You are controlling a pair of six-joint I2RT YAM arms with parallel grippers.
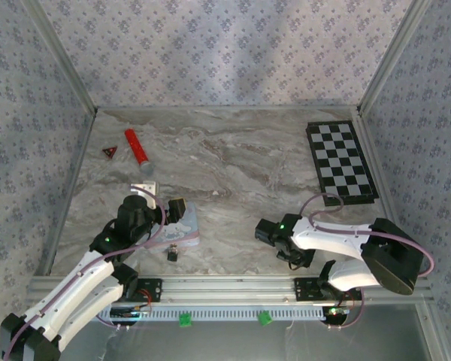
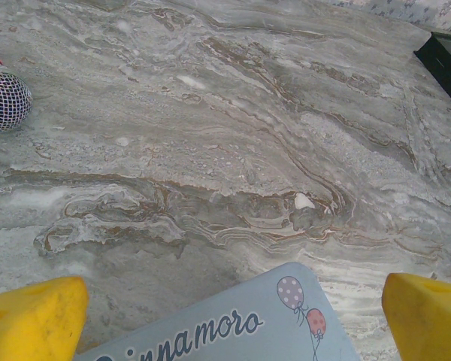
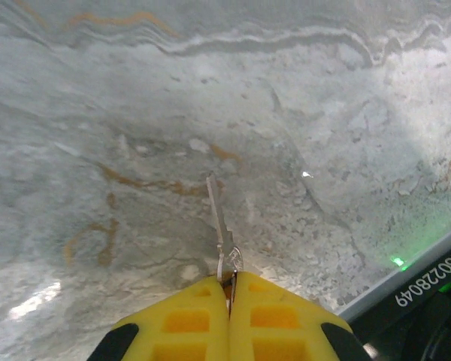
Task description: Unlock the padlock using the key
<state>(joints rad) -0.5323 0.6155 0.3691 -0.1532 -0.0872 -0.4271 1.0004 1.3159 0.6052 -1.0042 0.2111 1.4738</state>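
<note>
My right gripper (image 3: pixel 230 280) is shut on the key (image 3: pixel 219 218), a thin silver blade that sticks out ahead of the yellow fingertips just above the marble. In the top view the right gripper (image 1: pixel 264 232) sits low at the front right of the table. The padlock (image 1: pixel 172 254), a tiny dark block, lies on the marble near the front edge, just below the pale blue tin (image 1: pixel 182 230). My left gripper (image 1: pixel 167 211) hovers over that tin, open wide, its yellow fingers (image 2: pixel 31 320) standing either side of the tin's printed lid (image 2: pixel 240 331) without touching it.
A red cylinder (image 1: pixel 137 147) with a white tip and a small dark triangle (image 1: pixel 109 152) lie at the back left. A checkerboard (image 1: pixel 340 162) rests at the back right. A small grey square (image 1: pixel 143 188) behind the left gripper is its camera mount. Patterned walls enclose the table.
</note>
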